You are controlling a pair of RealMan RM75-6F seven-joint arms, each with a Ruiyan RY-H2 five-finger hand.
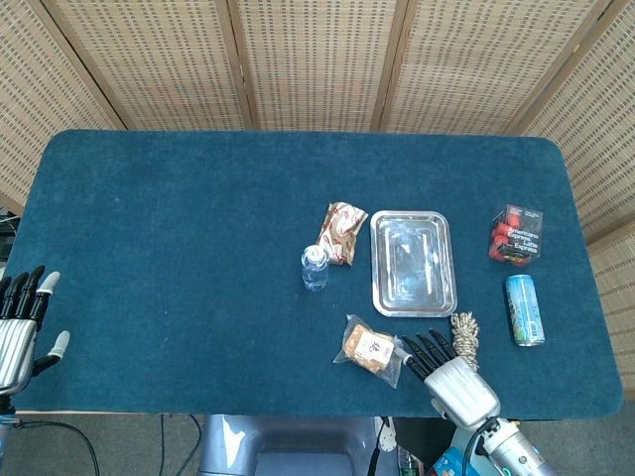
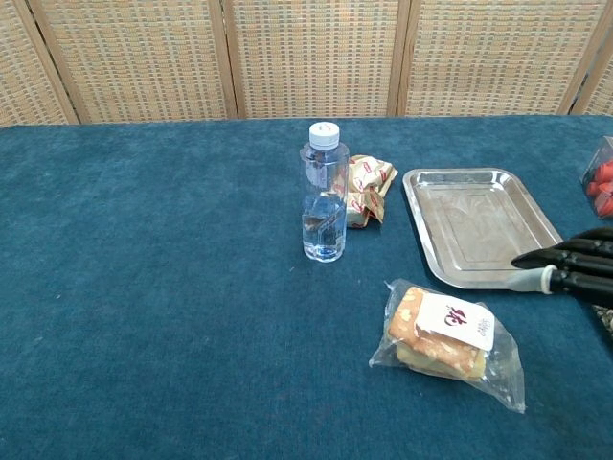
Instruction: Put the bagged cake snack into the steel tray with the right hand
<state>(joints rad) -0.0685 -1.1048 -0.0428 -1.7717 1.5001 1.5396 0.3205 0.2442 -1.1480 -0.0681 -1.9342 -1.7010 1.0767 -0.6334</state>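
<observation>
head view: bagged cake snack lies just left of the empty right hand, fingers apart.

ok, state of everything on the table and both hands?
cake bag: sealed, flat on table, not held
tray: empty
bottle: upright, capped
can: lying on its side
rope: coiled
snack pack: lying flat
red box: closed
right hand: fingers extended, holds nothing, beside cake bag
left hand: fingers apart, holds nothing
</observation>
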